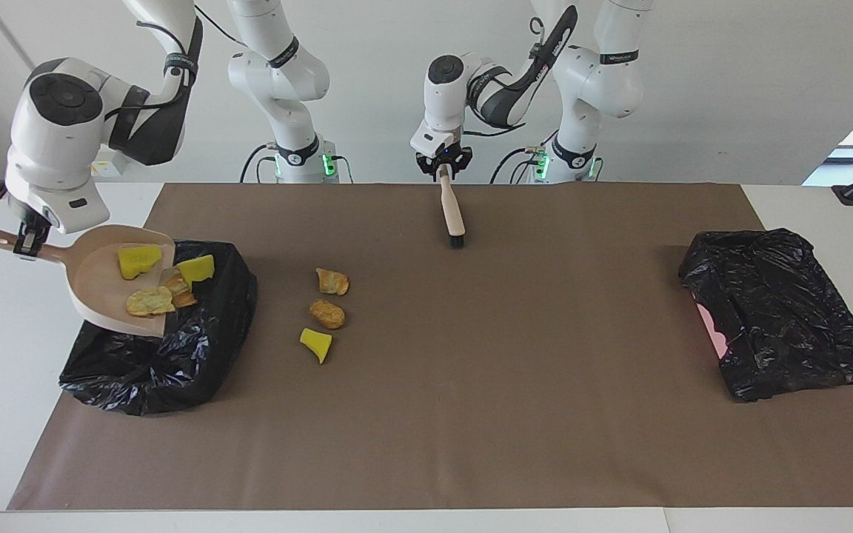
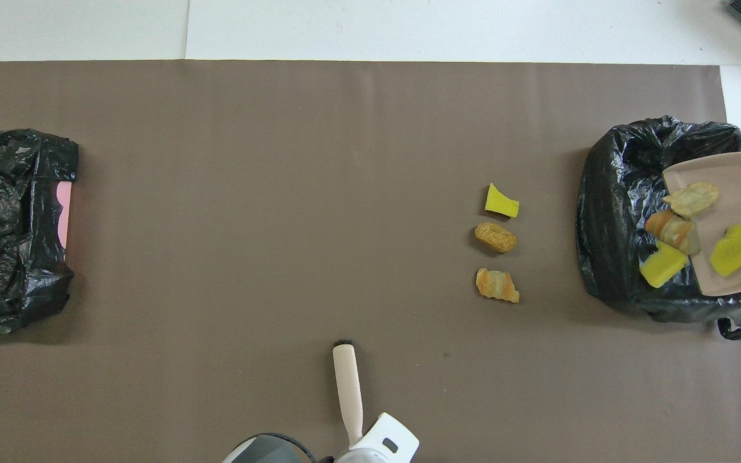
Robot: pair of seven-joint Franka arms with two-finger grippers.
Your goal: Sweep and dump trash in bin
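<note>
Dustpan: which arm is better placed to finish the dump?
Right. The right gripper holds the dustpan, tilted over the bin bag with trash at its lip; the left gripper is at the brush, mid-table.

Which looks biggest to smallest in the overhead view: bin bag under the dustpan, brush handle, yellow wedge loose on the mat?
1. Bin bag, largest.
2. Brush handle, though it sits higher and closer to the camera.
3. Yellow wedge, smallest.

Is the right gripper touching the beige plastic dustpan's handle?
Touching: facing view shows right gripper clamped on beige plastic dustpan handle.
</note>
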